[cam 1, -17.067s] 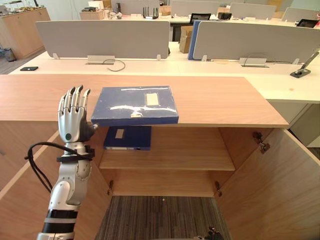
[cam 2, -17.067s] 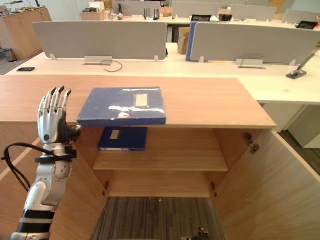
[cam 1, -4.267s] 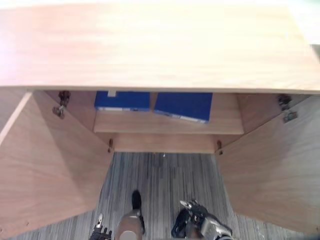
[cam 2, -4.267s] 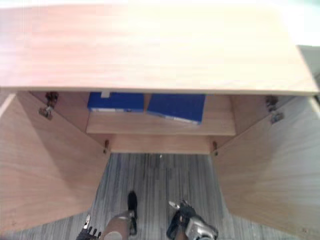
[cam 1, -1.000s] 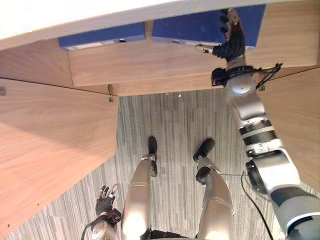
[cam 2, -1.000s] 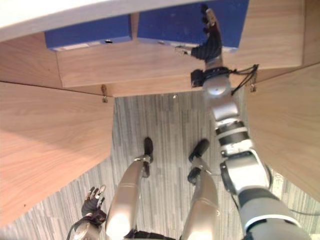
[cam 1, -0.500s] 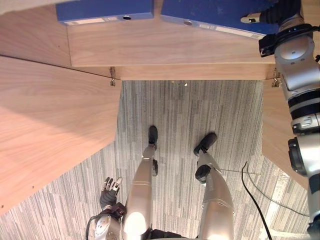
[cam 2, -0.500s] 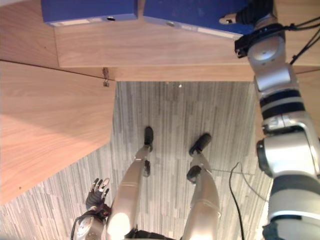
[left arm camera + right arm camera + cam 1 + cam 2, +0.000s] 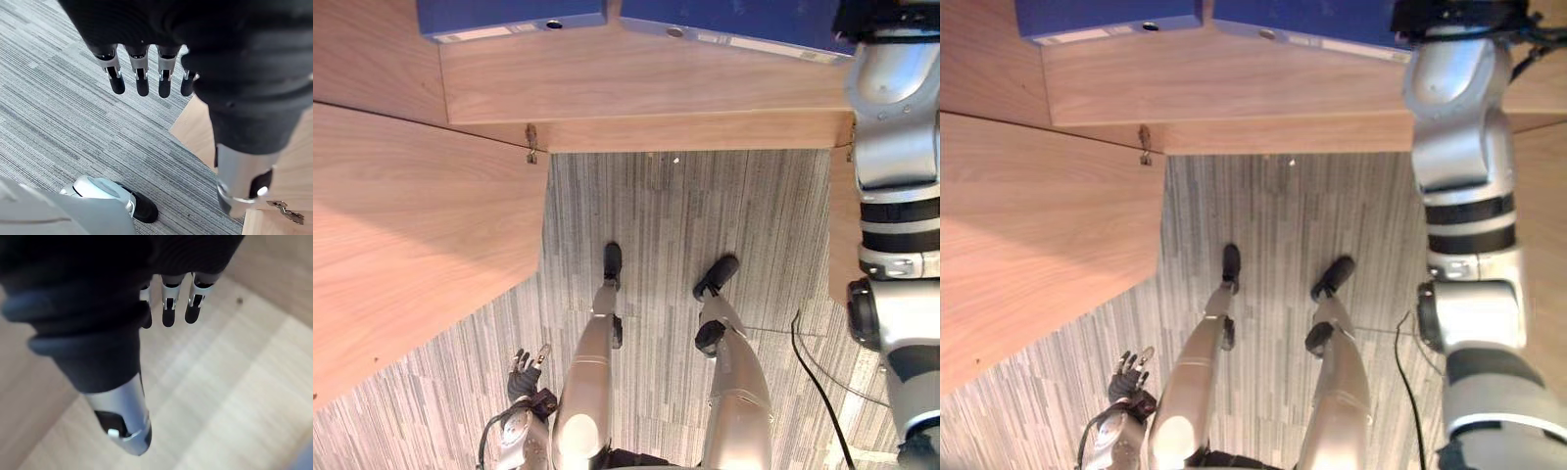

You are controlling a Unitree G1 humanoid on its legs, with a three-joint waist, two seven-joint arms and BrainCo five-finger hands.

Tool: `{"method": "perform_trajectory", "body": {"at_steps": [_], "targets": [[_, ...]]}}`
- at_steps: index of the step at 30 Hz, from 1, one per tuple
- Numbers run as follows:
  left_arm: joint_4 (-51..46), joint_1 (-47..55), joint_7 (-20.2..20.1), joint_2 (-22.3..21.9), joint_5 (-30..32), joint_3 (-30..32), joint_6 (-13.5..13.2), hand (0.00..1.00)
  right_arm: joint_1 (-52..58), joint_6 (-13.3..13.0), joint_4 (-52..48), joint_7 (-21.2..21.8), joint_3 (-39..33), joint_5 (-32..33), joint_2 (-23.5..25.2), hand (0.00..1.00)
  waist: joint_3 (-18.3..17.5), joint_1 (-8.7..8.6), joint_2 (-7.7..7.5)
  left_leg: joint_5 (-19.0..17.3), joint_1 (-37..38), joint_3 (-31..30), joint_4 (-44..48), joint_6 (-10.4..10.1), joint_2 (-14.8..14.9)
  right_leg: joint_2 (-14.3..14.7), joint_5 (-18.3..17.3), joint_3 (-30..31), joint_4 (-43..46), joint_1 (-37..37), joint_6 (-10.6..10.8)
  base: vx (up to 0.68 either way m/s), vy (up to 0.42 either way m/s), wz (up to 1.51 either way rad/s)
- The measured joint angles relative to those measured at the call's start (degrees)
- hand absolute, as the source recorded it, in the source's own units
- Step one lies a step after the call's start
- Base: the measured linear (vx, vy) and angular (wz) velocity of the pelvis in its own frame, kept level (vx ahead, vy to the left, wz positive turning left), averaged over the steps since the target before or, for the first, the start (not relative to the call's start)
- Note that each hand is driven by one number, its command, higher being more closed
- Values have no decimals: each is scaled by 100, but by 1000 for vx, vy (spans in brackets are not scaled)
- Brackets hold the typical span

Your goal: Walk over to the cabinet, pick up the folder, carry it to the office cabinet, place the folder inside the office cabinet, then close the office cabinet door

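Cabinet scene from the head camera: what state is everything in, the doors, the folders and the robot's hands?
Left door: open wide.
Right door: open.
Left folder: lying flat on the shelf.
Right folder: flat on the shelf, slightly askew, not gripped.
Left hand: open, empty, hanging low.
Right hand: open, empty, over the shelf.

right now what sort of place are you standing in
Probably an office: a wooden cabinet with open doors, blue folders on its shelf, and grey striped carpet underfoot.
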Motion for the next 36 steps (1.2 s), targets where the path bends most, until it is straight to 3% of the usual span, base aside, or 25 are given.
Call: {"method": "perform_trajectory", "body": {"at_steps": [5, 9, 12, 14, 17, 25, 28, 36], "targets": [[9, 56, 43, 210, 153, -275, -19, 0, 352, 119, -850, -457, 164, -970, 301, 0, -5, -9, 5, 79, 146, 76, -145, 6, -3, 14, 11, 69, 12, 29, -12, 30, -52, -7], [83, 551, -63, 400, 178, -408, -22, 0, 825, 3, -913, -483, 964, -1623, 201, 0, -21, -43, 5, 82, 174, 85, -149, 8, -18, 12, 10, 96, 3, 41, -9, 26, -42, -1], [335, 689, -128, 486, 193, -496, 13, 0, 1342, -327, -565, -26, 2201, -2012, 82, 0, -22, -56, 4, 85, 179, 81, -146, 13, -21, 52, 31, 109, -28, 56, 3, 26, -46, -1], [467, 657, -170, 516, 169, -645, 50, 0, 1542, -607, 197, 491, 2956, -2152, 87, 0, -22, -61, 4, 97, 178, 74, -146, 28, -27, 81, 128, 108, -157, 108, 11, 11, -15, 0], [661, 567, -171, 581, 153, -734, 59, 0, 1623, -817, 983, 891, 3234, -2143, 87, 0, -22, -86, 4, 109, 173, 65, -148, 44, -62, 93, 256, 107, -356, 189, 37, 0, 0, 0], [1117, 207, -154, 647, 119, -852, 32, 0, 1309, -812, 2086, 1019, 3164, -1913, -199, 0, -28, -129, 10, 209, 160, 78, -357, 114, -183, 173, 773, 133, -1215, 414, 129, 2, 2, -1], [1343, -164, -88, 625, 61, -757, 67, 0, 873, -640, 2491, 1032, 3108, -1839, -46, 0, -29, -134, 7, 246, 96, 137, -401, 115, -179, 247, 994, 157, -1516, 428, 85, 11, 6, -7], [1117, -67, 144, 399, 123, -400, -35, 0, 122, -388, 2919, 996, 2006, -539, -92, 0, -32, 19, 10, 273, 54, 128, -404, 92, -162, 289, 1087, 158, -1659, 435, 61, 7, 4, -2]]}}
